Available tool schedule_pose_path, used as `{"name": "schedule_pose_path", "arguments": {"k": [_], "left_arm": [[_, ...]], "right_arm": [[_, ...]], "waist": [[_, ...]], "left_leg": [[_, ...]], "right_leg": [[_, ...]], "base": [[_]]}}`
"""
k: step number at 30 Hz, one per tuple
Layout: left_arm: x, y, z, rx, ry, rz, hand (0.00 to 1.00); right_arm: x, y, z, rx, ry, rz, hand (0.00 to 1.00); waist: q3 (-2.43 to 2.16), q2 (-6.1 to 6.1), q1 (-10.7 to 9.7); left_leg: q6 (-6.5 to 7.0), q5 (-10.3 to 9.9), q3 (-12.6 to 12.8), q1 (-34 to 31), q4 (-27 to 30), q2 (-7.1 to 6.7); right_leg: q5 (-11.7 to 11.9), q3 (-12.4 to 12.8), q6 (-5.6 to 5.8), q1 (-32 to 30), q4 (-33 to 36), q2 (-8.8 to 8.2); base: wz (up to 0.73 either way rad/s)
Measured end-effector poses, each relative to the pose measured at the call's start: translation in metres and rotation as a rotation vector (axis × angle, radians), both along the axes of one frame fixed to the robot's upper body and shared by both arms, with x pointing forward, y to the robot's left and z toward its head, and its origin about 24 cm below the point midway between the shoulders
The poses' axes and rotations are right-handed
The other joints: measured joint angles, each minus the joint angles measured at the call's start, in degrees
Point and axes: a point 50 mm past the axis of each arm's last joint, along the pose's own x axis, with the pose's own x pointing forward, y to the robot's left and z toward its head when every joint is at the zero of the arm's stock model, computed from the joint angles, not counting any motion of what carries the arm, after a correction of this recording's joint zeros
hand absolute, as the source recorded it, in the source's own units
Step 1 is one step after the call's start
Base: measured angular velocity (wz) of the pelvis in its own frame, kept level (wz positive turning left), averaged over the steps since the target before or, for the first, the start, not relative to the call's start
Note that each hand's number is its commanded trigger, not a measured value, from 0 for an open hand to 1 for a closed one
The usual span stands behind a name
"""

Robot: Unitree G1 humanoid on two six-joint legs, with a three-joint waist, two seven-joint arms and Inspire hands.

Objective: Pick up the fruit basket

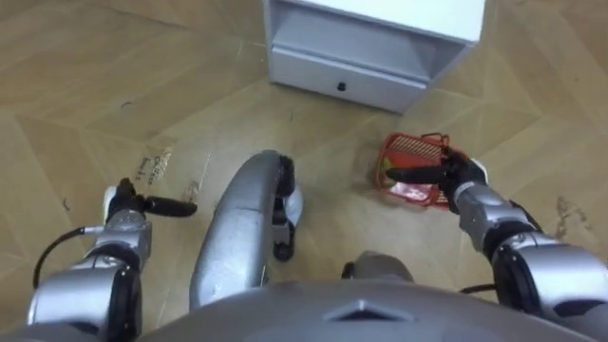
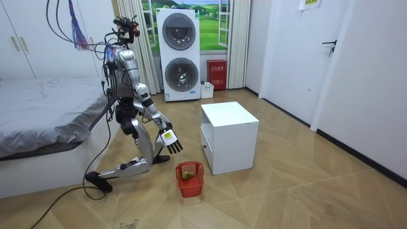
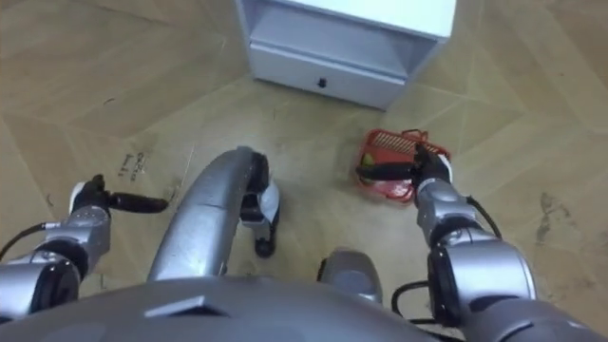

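Observation:
A red plastic fruit basket (image 1: pixel 410 150) stands on the wooden floor in front of me, to my right, with greenish fruit (image 2: pixel 187 170) inside. My right hand (image 1: pixel 439 177) hovers over the basket's near side with its fingers straight, pointing left. In the room view this hand (image 2: pixel 170 140) hangs open above the basket (image 2: pixel 190 180), apart from it. My left hand (image 1: pixel 152 204) is low on the left over bare floor, fingers straight, holding nothing. I am down on one knee beside the basket.
A white cabinet (image 1: pixel 361 57) with a low drawer stands just beyond the basket. A bed (image 2: pixel 44 121) lies behind me at the room view's left. Stacked washing machines (image 2: pixel 178 54) stand against the back wall.

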Motion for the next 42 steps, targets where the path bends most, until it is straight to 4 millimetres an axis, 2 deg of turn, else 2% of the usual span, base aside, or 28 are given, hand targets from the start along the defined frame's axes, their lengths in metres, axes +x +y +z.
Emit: {"name": "schedule_pose_path", "arguments": {"k": [2,5,7,10,12,13,15,18,20,23,26,27,29,33,35,42], "left_arm": [[-0.009,-0.002,-0.004,0.0,0.041,-0.015,0.0],[-0.024,0.0,-0.009,-0.004,0.07,0.004,0.0],[-0.029,0.001,-0.01,0.0,0.077,0.009,0.0],[-0.034,0.003,-0.011,0.023,0.072,0.02,0.0],[-0.04,0.003,-0.012,0.031,0.087,0.018,0.0],[-0.047,0.003,-0.014,0.037,0.098,0.01,0.0],[-0.053,0.003,-0.016,0.038,0.105,0.006,0.0],[-0.065,0.004,-0.018,0.055,0.124,0.016,0.0],[-0.074,0.004,-0.019,0.066,0.147,0.009,0.0],[-0.08,0.003,-0.02,0.077,0.159,0.005,0.0],[-0.087,0.003,-0.022,0.076,0.174,-0.002,0.0],[-0.09,0.001,-0.023,0.07,0.181,0.0,0.0],[-0.098,-0.003,-0.025,0.053,0.195,0.011,0.0],[-0.111,-0.003,-0.027,0.032,0.228,0.021,0.0],[-0.111,-0.004,-0.028,0.007,0.233,0.014,0.0],[-0.109,-0.009,-0.03,-0.033,0.253,-0.068,0.0]], "right_arm": [[-0.006,-0.003,-0.002,0.02,0.001,-0.057,0.0],[-0.014,-0.004,-0.005,0.029,0.013,-0.095,0.0],[-0.018,-0.005,-0.007,0.016,0.022,-0.105,0.0],[-0.024,-0.005,-0.009,-0.003,0.034,-0.11,0.0],[-0.022,-0.005,-0.007,-0.022,0.021,-0.119,0.0],[-0.017,-0.005,-0.005,-0.039,0.001,-0.116,0.0],[-0.009,-0.005,0.0,-0.074,-0.038,-0.111,0.0],[0.009,-0.006,0.012,-0.155,-0.114,-0.07,0.0],[0.027,-0.004,0.027,-0.245,-0.203,0.004,0.0],[0.044,-0.002,0.044,-0.333,-0.315,0.051,0.0],[0.055,0.0,0.057,-0.389,-0.391,0.064,0.0],[0.057,-0.002,0.06,-0.401,-0.404,0.064,0.0],[0.061,-0.004,0.068,-0.427,-0.442,0.057,0.0],[0.065,-0.005,0.074,-0.442,-0.482,0.05,0.0],[0.065,-0.006,0.075,-0.444,-0.487,0.051,0.0],[0.063,-0.012,0.073,-0.44,-0.472,0.051,0.0]], "waist": [[0.11,-0.04,-0.3],[0.12,-0.71,-1.2],[-0.02,-1.19,-1.7],[-0.28,-1.81,-1.8],[-0.39,-2.02,-1.9],[-0.45,-2.1,-2.7],[-0.55,-2.64,-3.5],[-0.72,-3.47,-4.6],[-0.74,-3.46,-5.3],[-0.77,-3.53,-6.0],[-0.93,-3.69,-6.5],[-0.83,-3.18,-6.5],[-0.88,-3.07,-6.6],[-0.93,-3.42,-6.6],[-0.87,-3.73,-7.0],[-0.69,-4.1,-7.1]], "left_leg": [[1.12,-1.2,0.9,-4.0,5.8,-0.21],[1.34,-2.8,2.3,-6.1,10.9,-1.23],[1.12,-3.1,2.9,-7.1,12.5,-1.83],[0.93,-3.2,3.0,-7.9,13.4,-1.95],[0.87,-3.2,3.0,-7.7,13.4,-1.96],[0.75,-3.3,3.0,-7.6,13.4,-2.24],[0.67,-3.3,3.2,-7.5,13.4,-2.41],[0.52,-3.3,3.6,-7.1,13.7,-2.31],[-0.28,-3.7,3.8,-6.8,14.3,-1.86],[-1.24,-4.2,4.2,-6.9,15.4,-1.77],[-2.59,-4.8,4.4,-7.8,17.0,-1.69],[-2.87,-4.9,4.0,-7.9,17.4,-1.46],[-4.07,-4.4,4.0,-7.6,16.6,-1.72],[-4.94,-4.0,3.7,-7.2,16.1,-2.1],[-5.43,-3.7,3.1,-7.2,15.8,-2.91],[-5.46,-3.7,3.0,-7.4,15.7,-2.92]], "right_leg": [[-1.7,0.3,-0.33,-1.6,7.5,-0.3],[-2.2,0.5,-0.41,-1.6,14.3,-1.86],[-2.2,0.3,-0.38,-1.6,16.8,-2.87],[-2.4,-0.2,-0.15,-1.7,18.2,-3.59],[-2.4,-0.5,-0.04,-1.6,18.2,-4.48],[-2.6,-0.8,0.02,-1.3,18.3,-5.05],[-2.7,-0.5,0.14,-1.1,18.6,-5.11],[-4.1,-0.2,-0.3,-0.2,18.8,-5.09],[-5.1,-0.1,-0.91,0.4,19.4,-5.21],[-6.3,0.0,-1.13,1.1,21.0,-5.99],[-8.2,0.1,-1.91,1.8,23.0,-6.08],[-8.3,0.1,-1.9,1.7,23.2,-5.63],[-8.4,1.3,-2.05,1.7,23.1,-5.8],[-8.4,2.9,-2.1,1.5,23.1,-5.88],[-8.4,2.8,-2.09,1.5,22.9,-5.9],[-8.4,1.6,-2.09,1.7,22.8,-5.91]], "base": [[0.23],[0.2],[0.18],[0.07],[-0.05],[0.03],[0.05],[0.0],[-0.06],[-0.01],[0.0],[-0.08],[-0.19],[-0.19],[0.02],[0.06]]}}
